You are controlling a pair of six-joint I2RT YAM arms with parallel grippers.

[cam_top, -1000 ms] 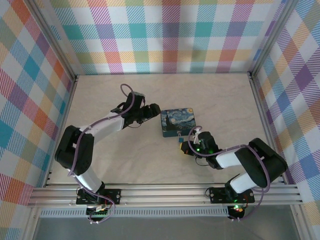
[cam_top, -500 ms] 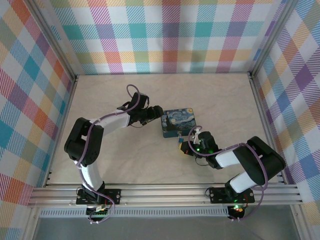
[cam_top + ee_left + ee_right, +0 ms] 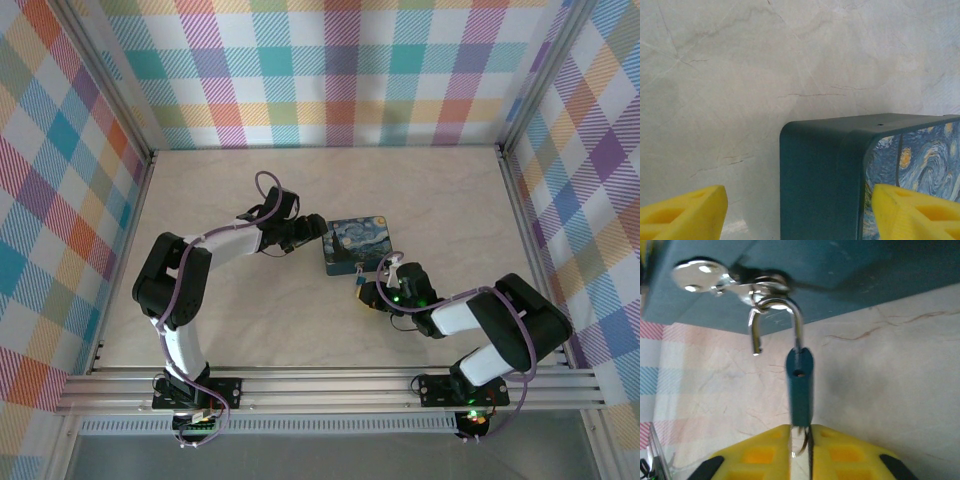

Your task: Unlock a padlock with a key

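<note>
Padlock hangs off the chrome latch on the near side of the painted tin. The tin sits mid-counter, a bit right of centre. The lock body is dark blue and upright in the right wrist view. Its shackle is open: one leg is out of the body with its free end in the air, the other leg is seated, and the loop is hooked through the latch ring.

Right claw is narrow, with its yellow fingers slightly apart right under the lock body. They have let go of the key; just a sliver of metal loop shows in the gap. From the top view the right claw is just on the near side of the tin, and the padlock is between them.

Left claw is wide open, with its fingertips on either side of the tin's left end. I can't tell whether they touch it. From the top view the left claw is at the tin's left edge.
</note>
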